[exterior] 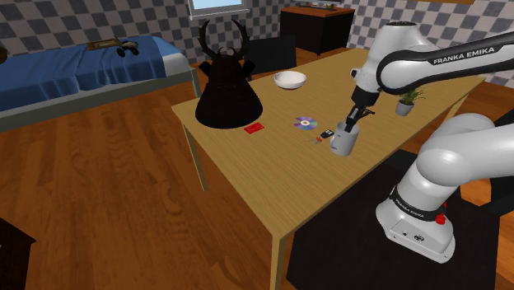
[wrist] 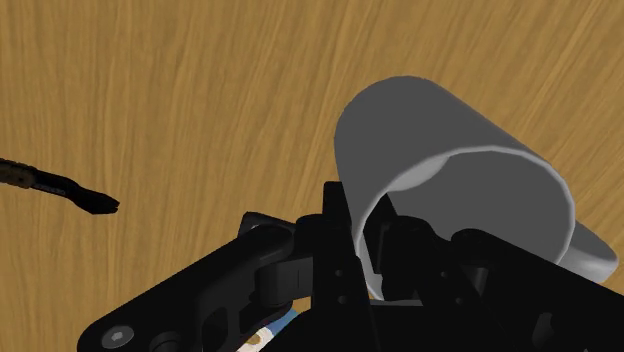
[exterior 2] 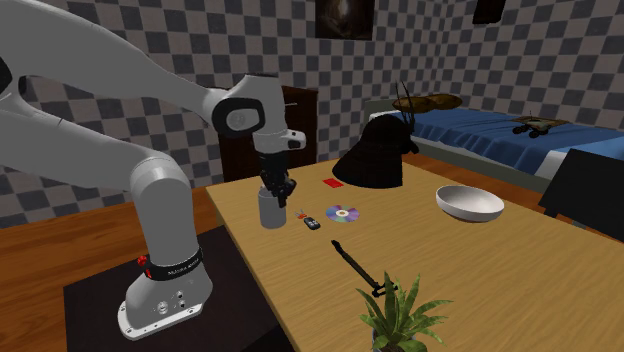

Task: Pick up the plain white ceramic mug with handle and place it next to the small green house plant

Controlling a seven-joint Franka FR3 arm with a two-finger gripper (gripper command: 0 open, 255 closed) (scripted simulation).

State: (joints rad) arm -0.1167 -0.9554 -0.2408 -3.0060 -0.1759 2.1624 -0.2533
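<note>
Black jaws are gripping the wall of the plain grey cylindrical mug (wrist: 440, 150), one finger inside; light wooden counter (wrist: 200, 100) lying below them.

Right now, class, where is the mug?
In the shoulder view the grey mug is on the table, just right of the disc and directly under the pincer; the plant stands further right.
</note>
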